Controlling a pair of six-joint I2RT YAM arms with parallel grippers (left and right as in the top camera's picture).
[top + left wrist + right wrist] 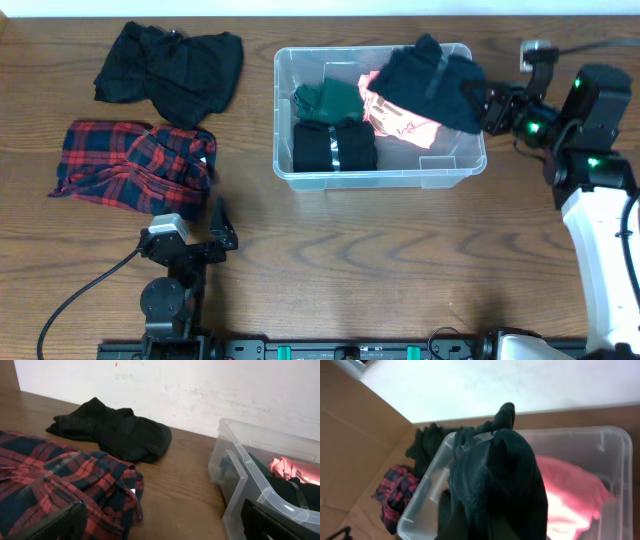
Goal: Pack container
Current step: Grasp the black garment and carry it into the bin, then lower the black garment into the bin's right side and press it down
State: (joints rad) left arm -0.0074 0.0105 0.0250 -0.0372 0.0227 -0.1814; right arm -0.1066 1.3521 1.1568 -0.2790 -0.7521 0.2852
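Right end effector clamps a dark garment above the container; left end effector spread apart.

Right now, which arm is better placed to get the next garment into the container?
Right. The right claw grips a dark garment hanging over the container's right end, so it probably just lowers and releases. The left claw is open and empty beside the red plaid shirt, outside the container.
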